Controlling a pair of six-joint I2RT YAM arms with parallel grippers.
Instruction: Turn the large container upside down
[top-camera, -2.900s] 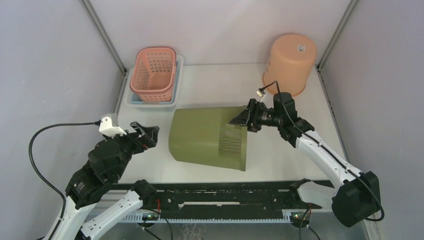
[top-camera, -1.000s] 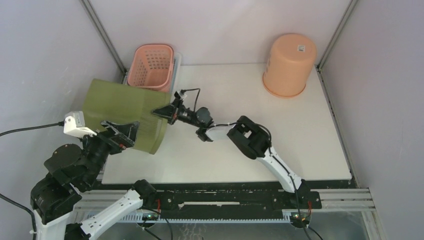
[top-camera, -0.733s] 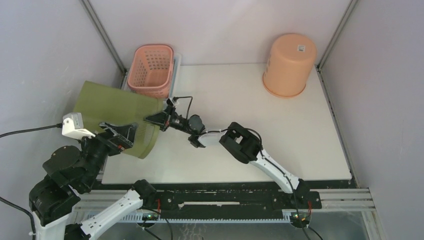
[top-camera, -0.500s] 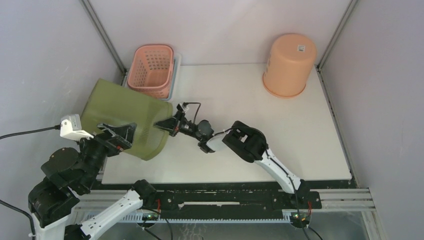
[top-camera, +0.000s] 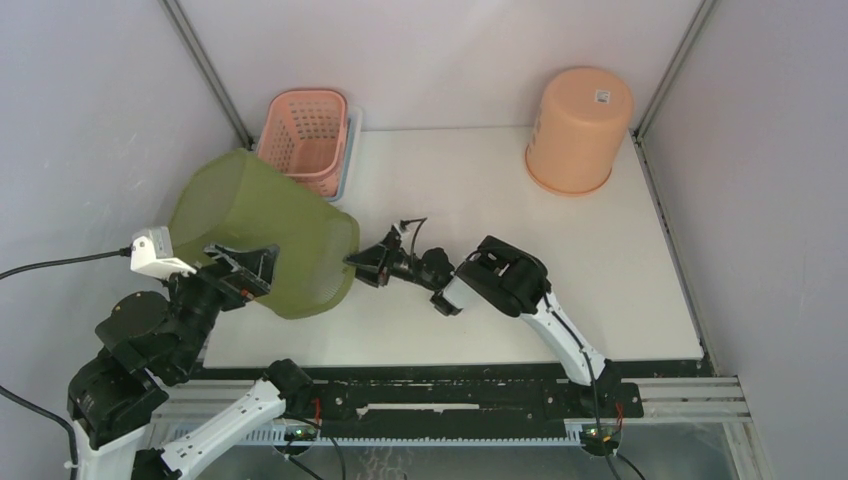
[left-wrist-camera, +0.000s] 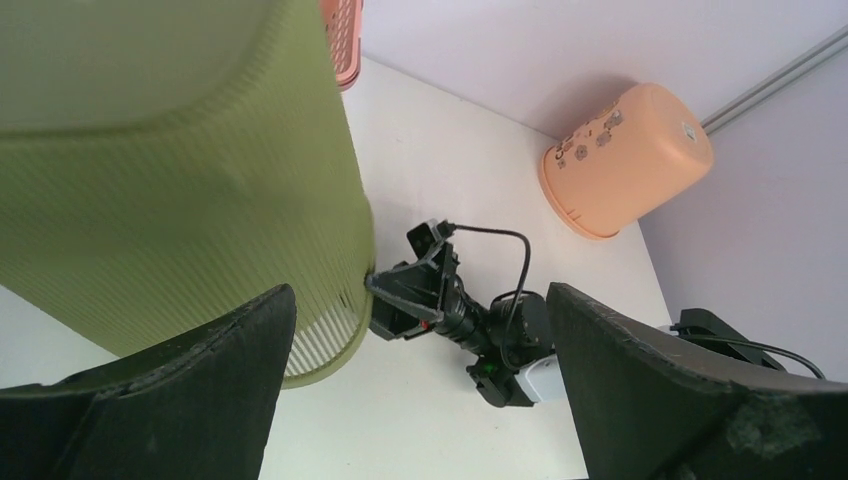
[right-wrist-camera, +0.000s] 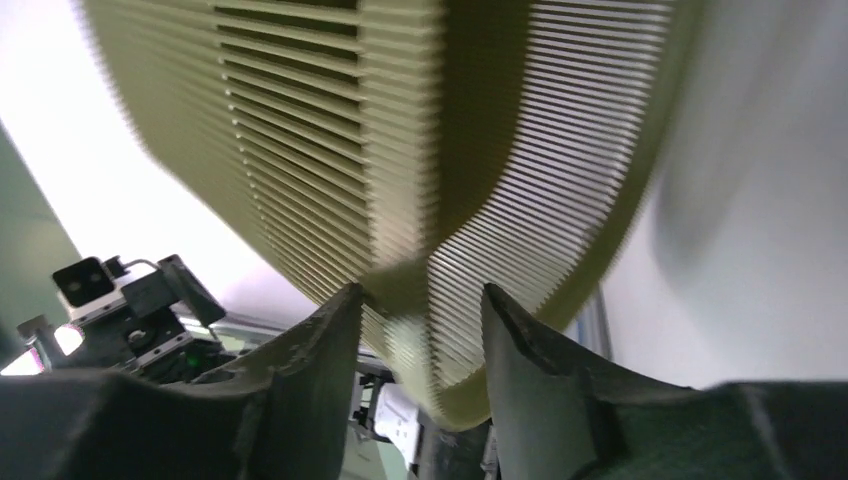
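One pale table (top-camera: 480, 190) is seen from above, and a large green bin (top-camera: 260, 225) is found at its left side, near the front. The bin is tilted and almost inverted: its closed base is turned up and to the left, its open rim down and to the right, close to the table's left edge. An orange bucket (top-camera: 578, 125) is stood upside down in the far right corner. A pink basket (top-camera: 305, 135) is set at the far left, just behind the bin. The right gripper (top-camera: 365, 268) is stretched across to the bin's rim. Its fingers (right-wrist-camera: 310, 380) are parted narrowly with the lip between them, but whether the lip is pinched cannot be told. The left gripper (top-camera: 245, 270) is spread wide beside the bin's near wall, and nothing is held in it. The turn is judged nearly done, yet faults may be feared. The bin could be dropped back onto its side if the thin lip were let go too soon. It could also be pushed off the left edge, or against the basket, by too long a sweep. The bin is plastic, tapered and round-cornered, finely ribbed, with open slats near the rim. The bucket is smooth round plastic with a small label, and the basket is plastic pierced with small holes.
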